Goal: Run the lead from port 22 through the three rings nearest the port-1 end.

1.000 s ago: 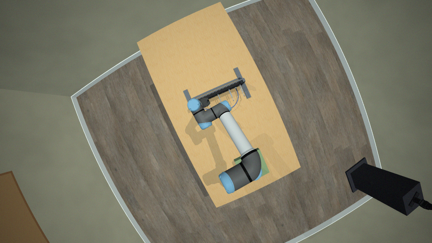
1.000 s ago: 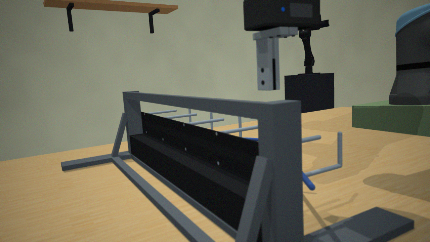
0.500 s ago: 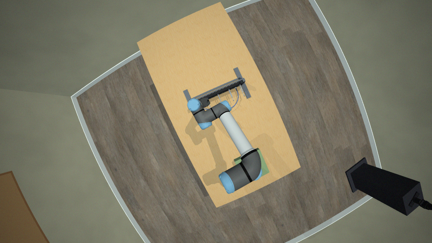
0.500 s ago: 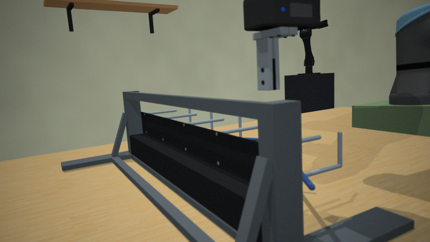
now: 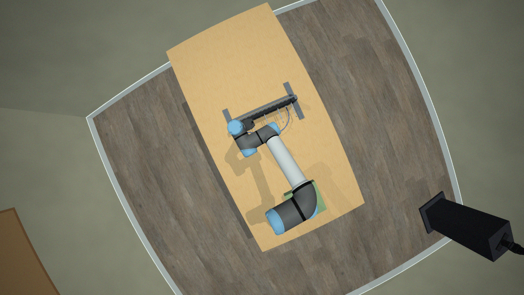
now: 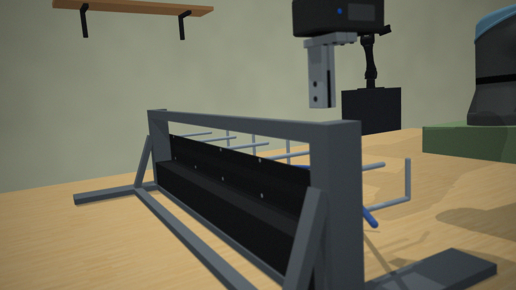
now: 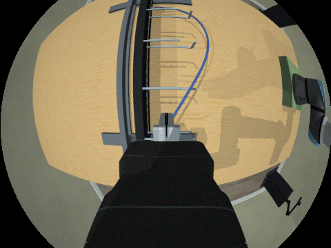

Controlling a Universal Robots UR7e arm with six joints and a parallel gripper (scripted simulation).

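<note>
The grey rack (image 6: 252, 172) stands on the table with its black patch panel (image 6: 234, 180); it also shows in the overhead view (image 5: 262, 110). Grey open rings (image 6: 396, 183) stick out from its far side. The blue lead (image 7: 203, 55) arcs from the far end of the panel along the rings (image 7: 170, 88) toward me. Its free end (image 6: 371, 219) pokes out low beside the nearest ring, just above the table. My gripper (image 6: 321, 104) is shut and empty, well above the rack's top rail near its close end post. It also shows in the wrist view (image 7: 168, 125), with the lead below it.
The arm's green base block (image 6: 469, 140) stands to the right. A black camera box (image 6: 371, 108) stands behind the gripper. The rack's flat foot (image 6: 433, 270) lies at the front right. The table's long edges run on both sides of the rack in the overhead view.
</note>
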